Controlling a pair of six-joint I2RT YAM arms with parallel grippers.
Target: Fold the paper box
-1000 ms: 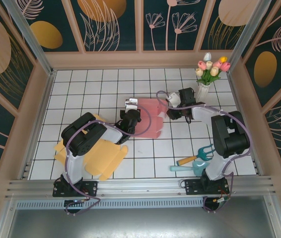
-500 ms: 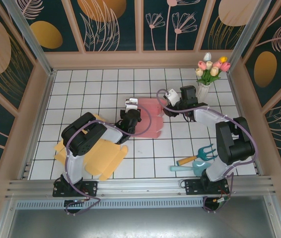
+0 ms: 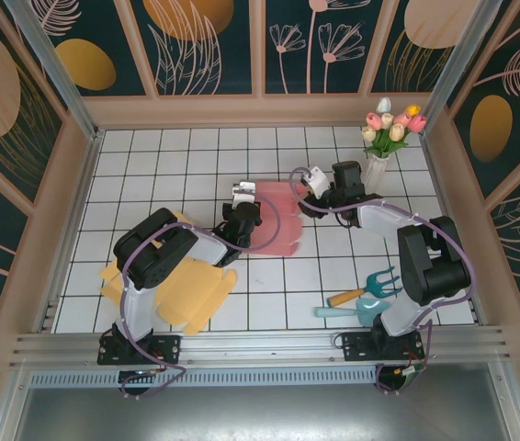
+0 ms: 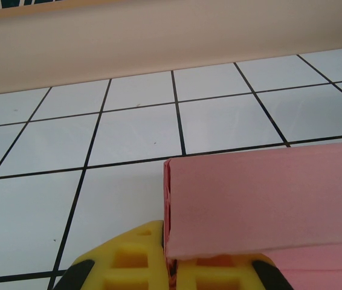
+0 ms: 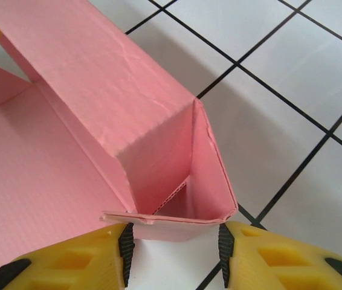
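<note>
1. Where the white, black-gridded tile worktop (image 3: 150, 165) reaches its middle, the pink corrugated-paper box (image 3: 276, 222) lies partly folded between the 2 arms.
2. The left pincer (image 3: 251, 213) meets the box at its left edge.
3. In the left wrist view, its yellow fingers (image 4: 122, 266) are pressed together on the thin pink card, pinching the box's edge between them.
4. In that same view, a flat pink panel stretches away to the right, and its upright left edge sits just above the fingertips with bare tiles beyond.
5. The right pincer (image 3: 302, 204) sits at the box's far right corner.
6. In the right wrist view, its 2 yellow fingers (image 5: 68, 266) stand spread, 1 on each side of a folded corner where a side wall and an end flap form a small open pocket.
7. The black pads lie just beside the card's lower edge, and I cannot tell whether they touch it.
8. To the left of that corner the base panel lies flat, and the long wall rises tilted above it.
9. A flat yellow card sheet (image 3: 177, 289) lies under the left arm, near the worktop's near left side.
10. A teal garden fork with a wooden handle (image 3: 370, 285) and a teal trowel (image 3: 347, 312) lie close to the right arm's base.
11. A white vase of tulips (image 3: 384, 138) stands at the far right, apart from the box.
</note>
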